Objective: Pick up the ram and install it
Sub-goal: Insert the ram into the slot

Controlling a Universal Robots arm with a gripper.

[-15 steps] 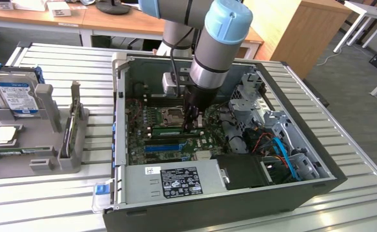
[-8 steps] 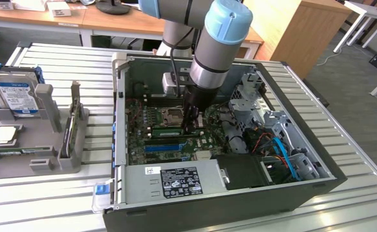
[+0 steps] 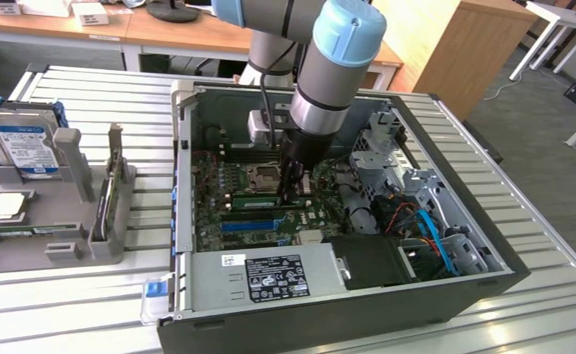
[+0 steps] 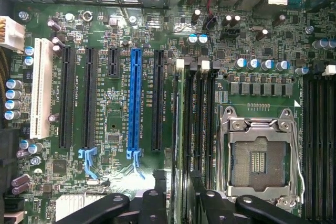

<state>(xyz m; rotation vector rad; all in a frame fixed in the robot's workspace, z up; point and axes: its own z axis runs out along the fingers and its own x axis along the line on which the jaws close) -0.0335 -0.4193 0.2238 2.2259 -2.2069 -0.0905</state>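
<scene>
We look across an office with wooden desks (image 3: 169,33) to a slatted metal table (image 3: 553,228), where an open computer case (image 3: 366,324) lies on its side. The ram (image 3: 253,200) sits along a memory slot on the motherboard (image 4: 115,30) inside the case, just beside the empty CPU socket (image 4: 260,156). We cannot tell whether it is pressed fully home.

The gripper (image 3: 293,195) stands over the end of the stick nearer the exterior view's right. In the wrist view we see its black fingers (image 4: 152,205) spread apart on either side of the memory slots, pinching nothing.

Beyond the memory slots run black expansion slots, a long blue slot (image 4: 135,100) and a white slot (image 4: 41,87). The case also holds a power supply (image 3: 278,276) with a printed label at its near end. A tangle of cables, one of them blue (image 3: 435,236), lies towards the exterior view's right.

Well apart, on the exterior view's left, a grey holder (image 3: 61,254) carries a hard drive (image 3: 22,147), a processor chip (image 3: 7,206) lying flat, and an upright card (image 3: 110,184) with a metal bracket.
</scene>
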